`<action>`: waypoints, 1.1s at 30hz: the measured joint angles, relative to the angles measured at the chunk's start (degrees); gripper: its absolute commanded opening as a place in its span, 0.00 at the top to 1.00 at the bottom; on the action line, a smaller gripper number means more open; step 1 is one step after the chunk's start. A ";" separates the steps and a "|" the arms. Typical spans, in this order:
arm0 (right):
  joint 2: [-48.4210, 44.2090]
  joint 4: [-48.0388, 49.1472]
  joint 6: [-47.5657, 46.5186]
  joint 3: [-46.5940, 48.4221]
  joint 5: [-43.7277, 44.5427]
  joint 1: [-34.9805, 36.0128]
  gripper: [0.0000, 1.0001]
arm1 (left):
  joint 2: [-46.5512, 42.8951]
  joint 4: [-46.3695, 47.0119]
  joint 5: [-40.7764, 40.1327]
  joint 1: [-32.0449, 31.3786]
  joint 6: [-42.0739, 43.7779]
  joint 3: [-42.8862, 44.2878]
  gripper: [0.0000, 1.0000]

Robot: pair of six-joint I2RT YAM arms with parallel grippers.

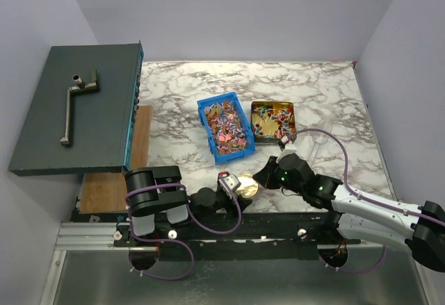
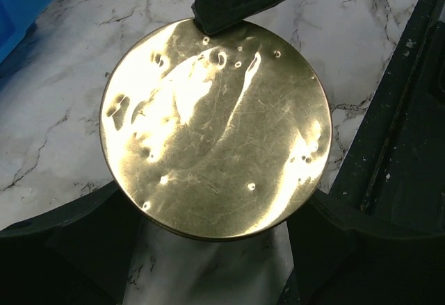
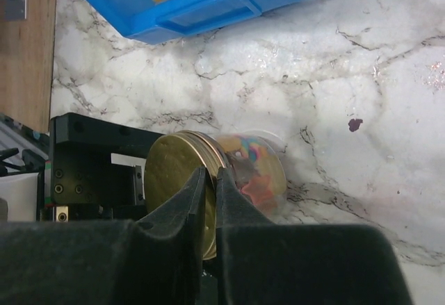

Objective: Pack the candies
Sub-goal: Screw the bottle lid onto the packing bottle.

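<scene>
The right gripper [image 3: 212, 174] has its two fingers almost together, and their tips are at the rim of the gold lid [image 3: 174, 183], with nothing pinched between them. Just behind this lid, on the far side of the fingertips, stands a clear jar [image 3: 268, 162] upright on the marble table [image 3: 361, 55], and some candies [image 3: 252, 173] in pink, orange and blue wrappers are seen through its wall, touching or nearly touching the right finger. The left gripper [image 2: 215, 208] stands wide, and the jar fills the space between its fingers [image 2: 69, 239]; the rim meets both of them in the left wrist view, and it appears to hold the jar below the lid from the two sides. Many more candies lie well apart from both grippers, in the blue bin [image 1: 204, 117] and in the shallow brown tray [image 1: 292, 110] beside it. From the left wrist the jar is fully hidden behind the lid, and only one dark finger of the right gripper shows at the top of the rim. In the top view the two grippers cover most of the jar. The lower part of the jar is cut off by the right fingers, and it is not possible to tell if the lid is closed on the jar or only resting on its mouth.
</scene>
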 measured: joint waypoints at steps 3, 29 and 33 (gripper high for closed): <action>-2.05 -1.42 1.11 -0.68 0.13 0.35 0.90 | -0.20 -0.33 0.07 0.13 -0.52 0.11 0.43; -2.56 -23.37 -0.74 10.08 -3.76 4.39 0.99 | 0.04 -4.37 -7.43 5.60 -2.82 3.50 0.45; 0.13 -23.21 -3.43 13.99 -1.95 4.39 1.00 | 0.52 -4.61 -5.42 5.44 -1.66 4.31 0.46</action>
